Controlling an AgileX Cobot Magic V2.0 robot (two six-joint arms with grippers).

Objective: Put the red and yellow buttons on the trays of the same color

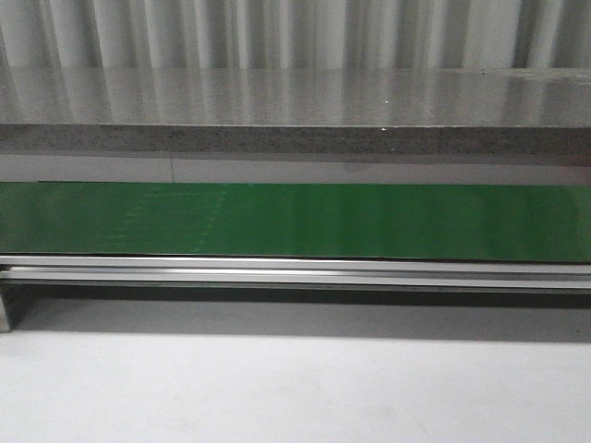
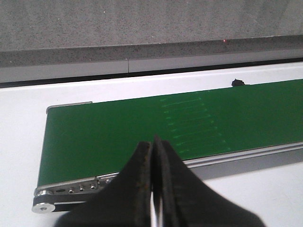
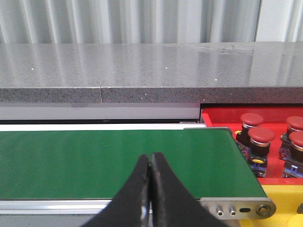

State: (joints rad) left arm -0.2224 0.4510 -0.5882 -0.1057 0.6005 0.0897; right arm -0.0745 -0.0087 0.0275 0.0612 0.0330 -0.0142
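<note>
Several red buttons stand in the red tray just past the end of the green conveyor belt in the right wrist view. The yellow tray lies beside the red one, with the edge of a yellow button at the frame corner. My right gripper is shut and empty over the belt's near edge. Shut and empty too, my left gripper hovers near the belt's other end. No button lies on the belt. Neither gripper shows in the front view.
A grey speckled counter runs behind the belt. The belt's aluminium rail faces the white table. A small dark object sits at the belt's far edge in the left wrist view.
</note>
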